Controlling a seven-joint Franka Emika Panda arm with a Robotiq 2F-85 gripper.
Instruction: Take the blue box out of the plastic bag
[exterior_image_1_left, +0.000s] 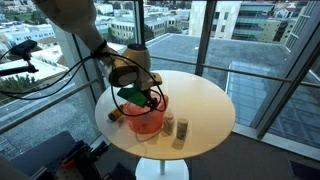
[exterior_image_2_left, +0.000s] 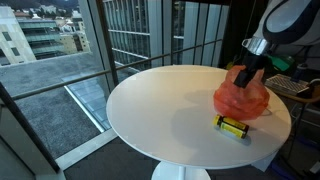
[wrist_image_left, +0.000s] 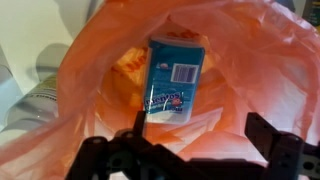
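Wrist view is showing the blue box (wrist_image_left: 176, 78) lying flat deep inside the plastic bag (wrist_image_left: 250, 70), so nothing's out yet. Hand (wrist_image_left: 200, 132) is hanging wide open over the bag's mouth, gripping nothing. I'm guessing reach-in, grab and lift are all waiting.

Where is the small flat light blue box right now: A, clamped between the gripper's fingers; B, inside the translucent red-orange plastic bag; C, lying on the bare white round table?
B: in the wrist view the light blue box sits within the plastic bag, with the gripper open.
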